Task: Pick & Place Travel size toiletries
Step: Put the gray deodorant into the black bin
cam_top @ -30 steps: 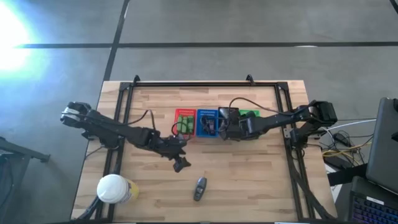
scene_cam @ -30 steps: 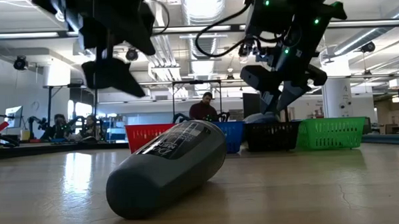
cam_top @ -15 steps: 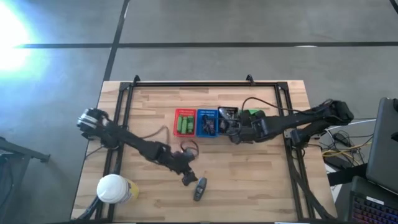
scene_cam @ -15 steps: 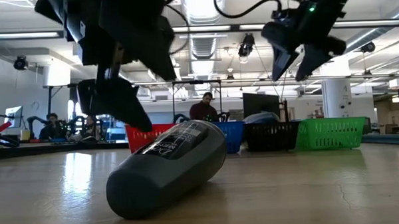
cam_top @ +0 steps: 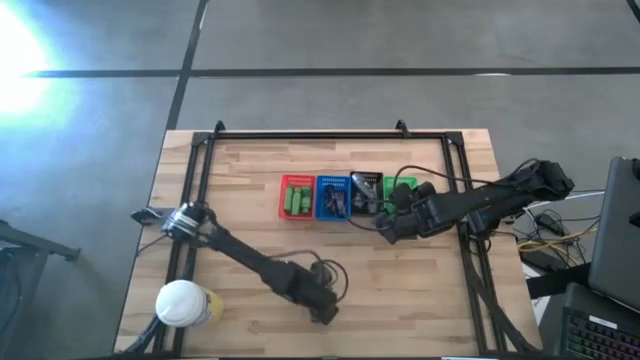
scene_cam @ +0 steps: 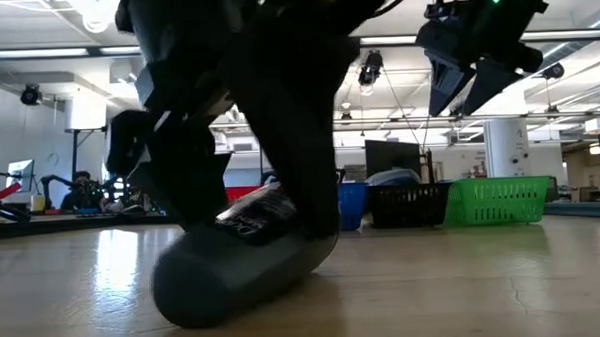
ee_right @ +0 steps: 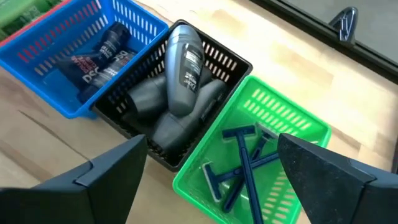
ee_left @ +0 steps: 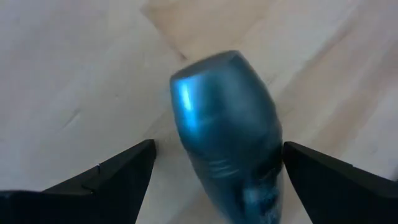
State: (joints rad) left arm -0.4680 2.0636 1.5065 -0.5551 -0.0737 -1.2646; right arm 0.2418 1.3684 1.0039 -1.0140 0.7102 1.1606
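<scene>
Left wrist view: the left gripper (ee_left: 214,168) straddles a grey oval deodorant stick (ee_left: 227,134) lying on the table (ee_left: 56,68), fingers open on both sides. Its smooth, rigid, rounded shell probably slips; grasping mid-body is advisable. Bare wood surrounds it. The right gripper (ee_right: 214,165), open, hovers near the black and green baskets.

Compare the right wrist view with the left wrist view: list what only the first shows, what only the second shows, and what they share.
Only the right wrist view: the blue basket holding dark tubes, the black basket piled with grey roll-on bottles, and the green basket with blue razors. Only the left wrist view: a single grey-blue bottle lying between the open fingers of the left gripper. Shared: the wooden table and an open pair of dark fingers; the right gripper holds nothing.
</scene>
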